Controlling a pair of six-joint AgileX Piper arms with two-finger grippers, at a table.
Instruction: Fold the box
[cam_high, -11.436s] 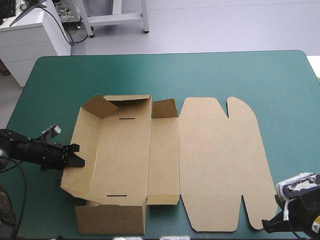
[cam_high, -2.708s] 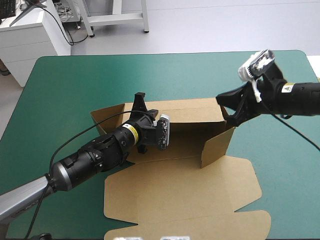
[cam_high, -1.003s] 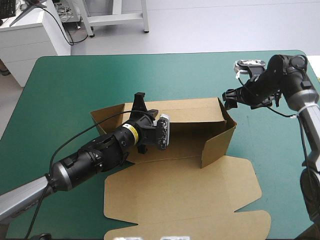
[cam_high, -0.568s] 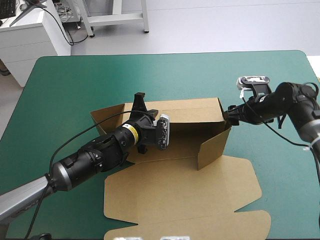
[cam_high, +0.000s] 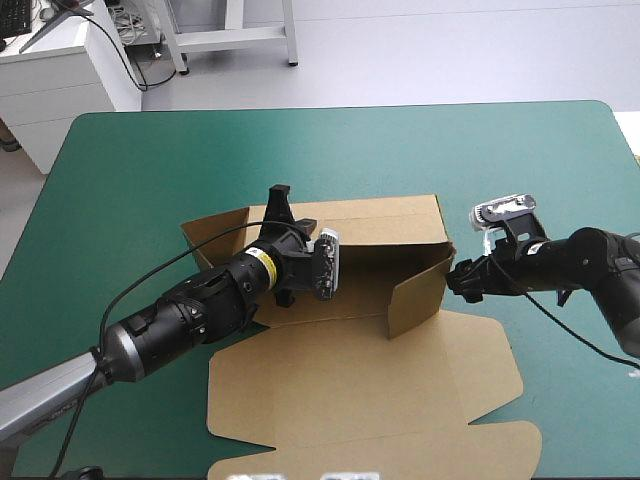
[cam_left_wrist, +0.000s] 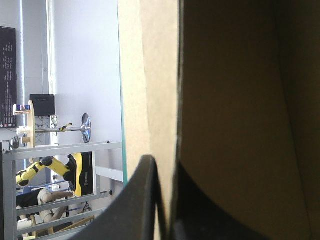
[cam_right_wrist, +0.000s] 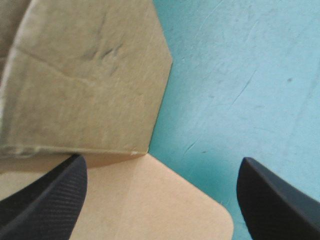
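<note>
At frame centre, the left tool (cam_high: 279, 200) pinches the brown box (cam_high: 380, 222) by its upright board wall; the right tool (cam_high: 461, 279), spread, sits beside the angled end flap.

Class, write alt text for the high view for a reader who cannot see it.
A half-folded brown box sits mid-table on the teal-green cover, far wall raised, lid flat toward the near edge. The left jaws grip the far wall; the right jaws sit just outside the right end flap, which angles inward.
</note>
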